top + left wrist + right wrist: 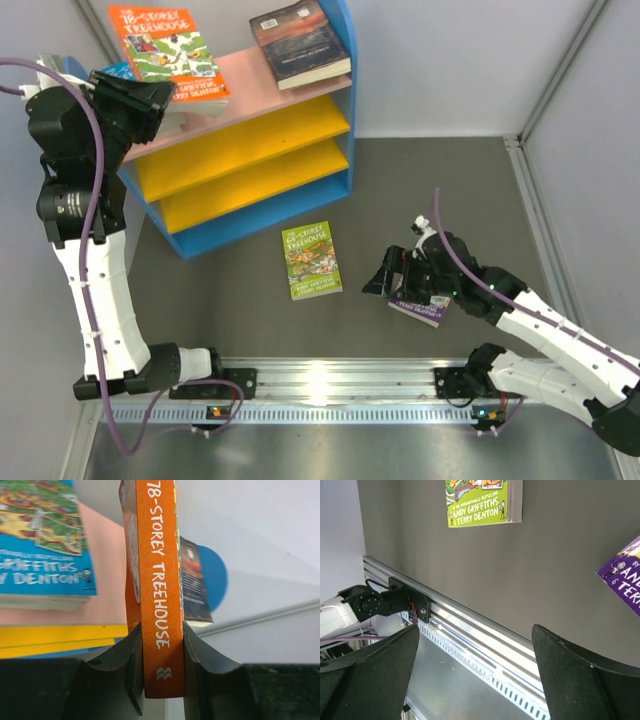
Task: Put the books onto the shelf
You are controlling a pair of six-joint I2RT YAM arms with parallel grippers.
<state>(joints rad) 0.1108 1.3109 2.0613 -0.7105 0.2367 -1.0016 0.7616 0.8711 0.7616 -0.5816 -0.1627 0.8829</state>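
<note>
**Orange paperback, held at the shelf top, far left**
We list one orange book (160, 580) with a white-lettered spine, "78-STOREY TREEHOUSE". The left gripper (162, 630) pinches its near end, jaws part closed, over the pink top of the shelf (255, 80). The right gripper (475, 630) gapes wide and empty above the table (450, 180), beside a purple book (425, 312). A green book (482, 502) at near centre reads "ANDY GRIFFITHS & TERRY DENTON".
</note>
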